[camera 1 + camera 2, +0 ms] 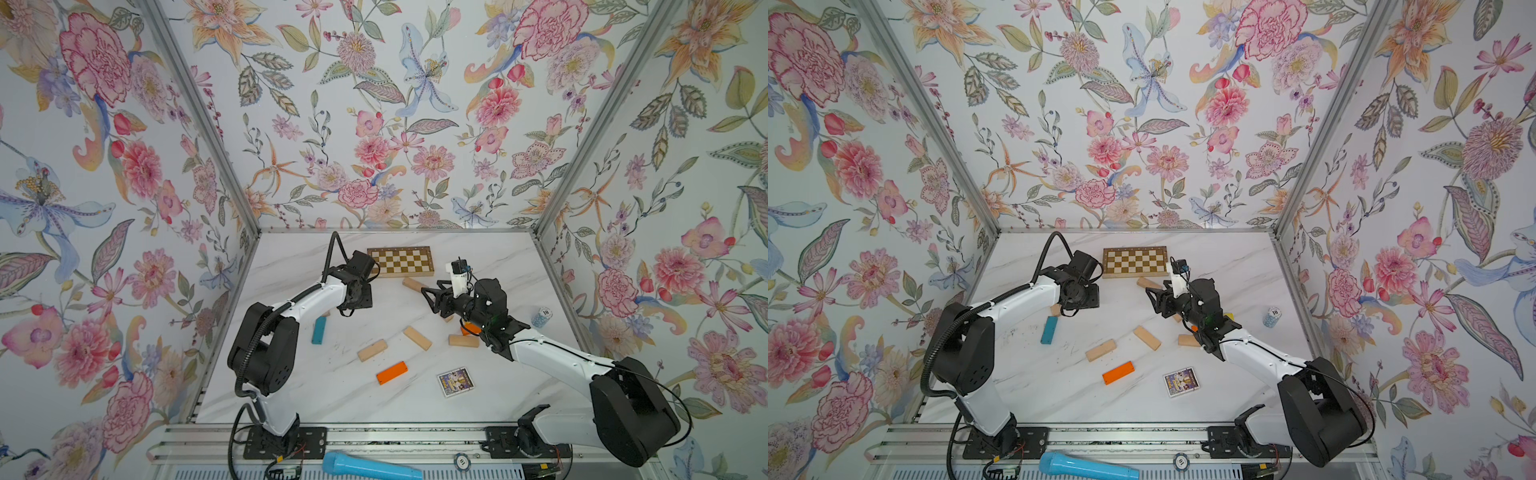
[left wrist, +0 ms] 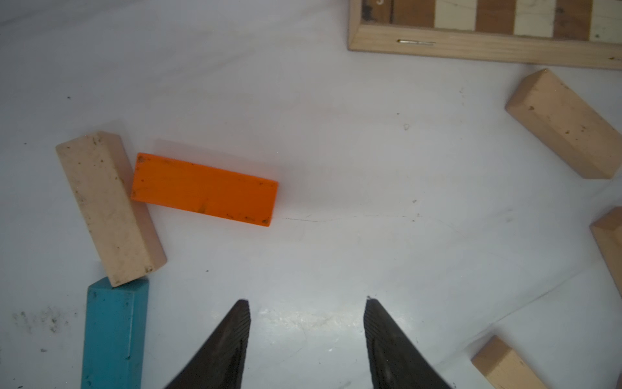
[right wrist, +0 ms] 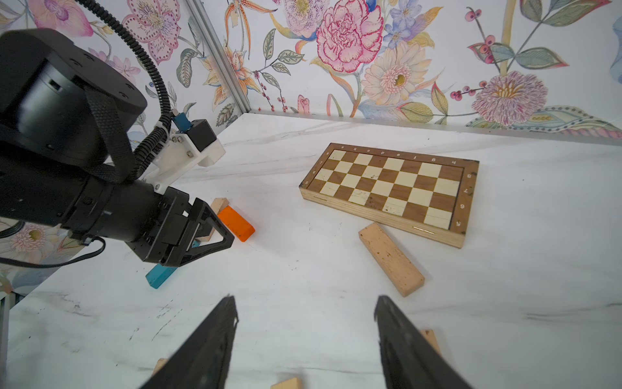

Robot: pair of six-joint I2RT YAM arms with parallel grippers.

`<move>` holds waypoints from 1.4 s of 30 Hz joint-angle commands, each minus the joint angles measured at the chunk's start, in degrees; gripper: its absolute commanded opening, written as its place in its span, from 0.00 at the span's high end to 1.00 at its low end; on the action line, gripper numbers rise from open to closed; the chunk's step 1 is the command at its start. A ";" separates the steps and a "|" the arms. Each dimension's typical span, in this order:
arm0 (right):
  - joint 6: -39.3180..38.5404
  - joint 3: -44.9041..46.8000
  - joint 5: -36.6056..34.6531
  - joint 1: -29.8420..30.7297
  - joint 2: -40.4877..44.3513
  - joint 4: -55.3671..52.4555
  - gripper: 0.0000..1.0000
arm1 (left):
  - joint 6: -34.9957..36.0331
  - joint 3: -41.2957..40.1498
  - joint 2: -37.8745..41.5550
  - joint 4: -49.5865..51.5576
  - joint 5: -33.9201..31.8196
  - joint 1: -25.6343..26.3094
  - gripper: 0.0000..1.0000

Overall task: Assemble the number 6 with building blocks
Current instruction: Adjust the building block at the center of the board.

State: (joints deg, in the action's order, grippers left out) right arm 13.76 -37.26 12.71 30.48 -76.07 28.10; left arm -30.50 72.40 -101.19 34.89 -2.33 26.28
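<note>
Bottom centre in both top views: light-blue microphone (image 1: pixel 372 467) lies on the front rail, off the bench (image 1: pixel 332 399). On the bench, lower centre: card pack (image 1: pixel 455 381) lies flat. Lone orange block (image 1: pixel 392 372) sits to its left, apart from everything.

Next row up, all flat, none touching:
- left plain block (image 1: pixel 372 350)
- middle plain block (image 1: pixel 417 338)
- right plain block (image 1: pixel 463 340), partly under the right arm
- half-hidden orange block (image 1: pixel 469 329), just above the right plain block under the same arm

Poker chip stack (image 1: pixel 541 318) stands at the bench's right edge. Teal block (image 1: pixel 319 329) lies flat, left of centre.

Left wrist view: pale block (image 2: pixel 107 208) has one end touching the teal block's end. Placed orange block (image 2: pixel 203 188) butts its short end against the pale block's long side. These three are the only joined blocks. Left pincer (image 2: pixel 306 303) has its jaws apart and empty, over bare bench just beside that group.

Right pincer (image 3: pixel 304 299) also has its jaws apart with nothing between them. It is raised off the bench at mid-frame in the top views, pointing left.

Far side, upper centre of the bench: far plain block (image 3: pixel 390 259) lies flat just beside the near edge of the chessboard (image 1: pixel 401 261). Cannot tell if they touch.
</note>
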 commanded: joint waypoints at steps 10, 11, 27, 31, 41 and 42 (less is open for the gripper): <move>5.71 -12.20 -7.01 12.54 -14.67 -4.75 0.36 | -0.19 -6.74 4.86 -4.04 3.79 -20.46 0.42; 7.52 -14.47 -7.19 13.38 -17.32 -5.54 0.37 | -0.26 -6.75 4.31 -4.72 4.25 -21.47 0.43; 26.44 -34.57 -11.97 18.20 -40.18 -12.60 0.66 | 2.18 -3.42 -9.09 -10.10 9.79 -26.66 0.69; 27.82 -37.31 -12.71 19.06 -43.03 -13.33 0.66 | 2.68 -2.98 -10.43 -11.31 10.93 -26.64 0.68; 31.70 -42.18 -11.61 19.41 -48.81 -15.17 0.68 | 4.62 -1.35 -11.98 -11.10 12.70 -26.55 0.68; 31.92 -42.54 -11.39 19.41 -49.21 -15.09 0.69 | 4.75 -1.41 -11.80 -11.07 12.87 -26.55 0.68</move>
State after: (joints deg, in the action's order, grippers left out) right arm 43.64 -78.17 1.06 49.54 -124.07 14.22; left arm -27.03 71.18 -111.35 22.17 8.86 -0.01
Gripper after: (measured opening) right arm 0.312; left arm 0.323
